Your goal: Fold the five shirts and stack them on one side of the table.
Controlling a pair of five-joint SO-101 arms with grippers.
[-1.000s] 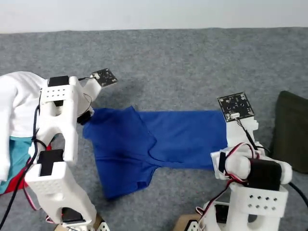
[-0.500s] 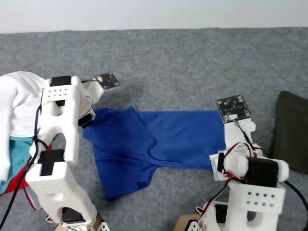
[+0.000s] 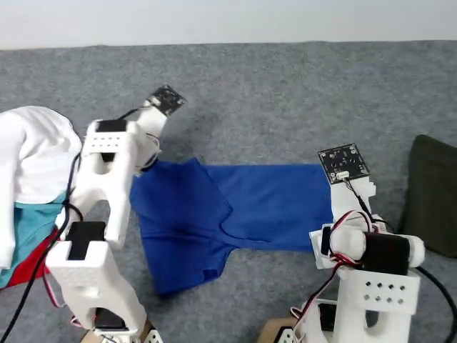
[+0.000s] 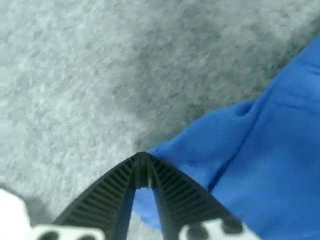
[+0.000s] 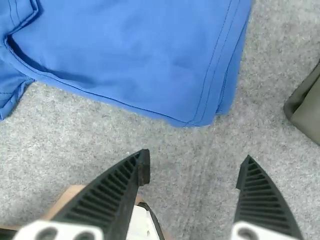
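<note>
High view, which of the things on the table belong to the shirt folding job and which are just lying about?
Job: blue shirt, partly folded; white shirt and teal garment at the left edge; dark green garment at the right edge.
Lying about: brown board at the near edge; grey table cover.

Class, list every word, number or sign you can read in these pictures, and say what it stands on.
None can be read.
The blue shirt is plain, with no print.
Marks on the circuit boards above the arms are too small to read.
</note>
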